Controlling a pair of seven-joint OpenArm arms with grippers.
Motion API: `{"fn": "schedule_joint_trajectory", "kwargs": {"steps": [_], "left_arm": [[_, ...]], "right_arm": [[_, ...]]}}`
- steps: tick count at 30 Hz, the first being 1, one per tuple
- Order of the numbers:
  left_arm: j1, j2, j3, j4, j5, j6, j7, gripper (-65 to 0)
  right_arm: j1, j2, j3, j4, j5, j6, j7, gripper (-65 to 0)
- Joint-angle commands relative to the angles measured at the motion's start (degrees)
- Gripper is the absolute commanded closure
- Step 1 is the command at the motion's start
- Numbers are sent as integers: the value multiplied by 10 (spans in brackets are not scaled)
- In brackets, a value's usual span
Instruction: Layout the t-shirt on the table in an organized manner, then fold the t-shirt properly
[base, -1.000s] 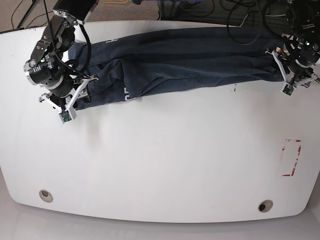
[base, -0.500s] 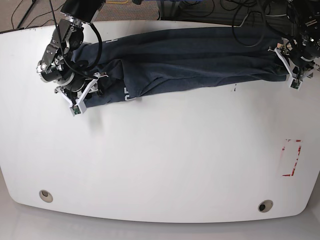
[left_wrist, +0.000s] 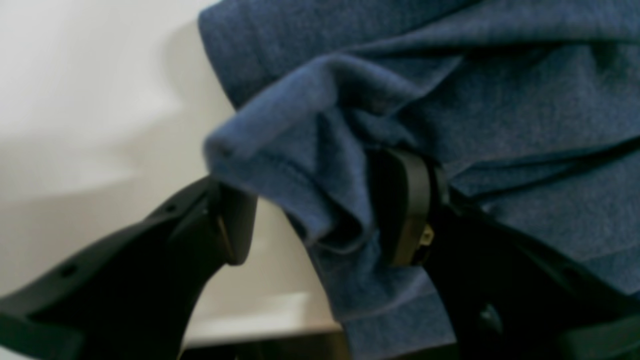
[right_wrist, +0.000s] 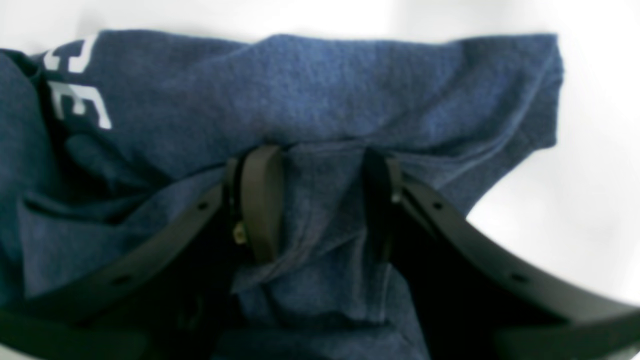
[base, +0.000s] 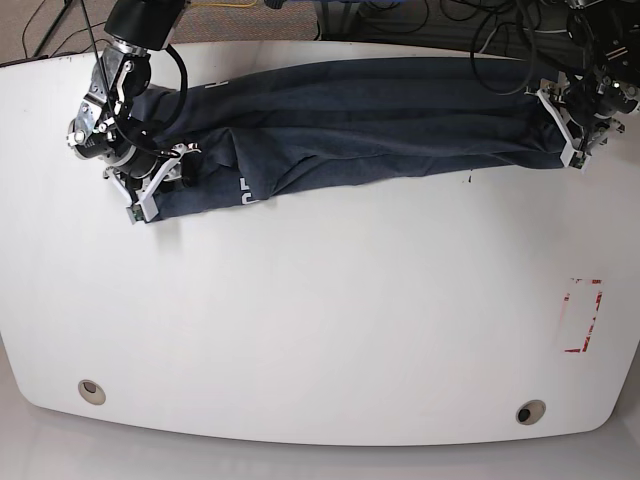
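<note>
Roughly at the far left of the base view, the right gripper (base: 150, 190) sits low on the bunched end of the t-shirt (base: 370, 120). Its wrist view shows both fingers (right_wrist: 260, 200) part-way closed, with a fold of navy cloth pinched between them. White lettering (right_wrist: 75, 85) shows on the fabric up and to the left of that pinch, and a sleeve-like flap spreads toward the white table (right_wrist: 590, 175) on the right.

Moving right across the base view: the shirt is stretched in a long dark band along the far edge of the table (base: 320, 320), with lengthwise creases and an overlapping fold near its left third. A bit of white print (base: 246, 190) peeks out at the lower edge of that fold. The near half of the tabletop is bare white; one grommet hole (base: 91, 391) lies near the front left, another (base: 530, 412) near the front right. A small red-outlined mark (base: 584, 316) sits by the right edge.

Far right: the left gripper (base: 578, 130) is at the shirt's other end. In its wrist view the jaws stand part open. One finger (left_wrist: 405, 205) presses into the cloth; the other (left_wrist: 232, 225) touches it too, table showing in the gap. A hem fold hangs between them, not clamped.
</note>
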Motion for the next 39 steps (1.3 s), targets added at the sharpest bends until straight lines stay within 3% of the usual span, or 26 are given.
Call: {"fn": "schedule_joint_trajectory", "kwargs": {"steps": [1, 12, 23, 39], "left_arm": [[-14, -3, 15, -10, 14, -1, -5, -351], [-110, -4, 81, -112, 14, -1, -13, -351], [-157, -3, 82, -146, 63, -1, -12, -351], [-154, -5, 78, -146, 65, -1, -12, -351]], "right_arm": [[7, 20, 3, -10, 1, -1, 18, -254], [10, 79, 8, -87, 6, -1, 88, -252], [10, 83, 51, -73, 6, -1, 92, -252], [10, 82, 51, -48, 0, -1, 96, -252]]}}
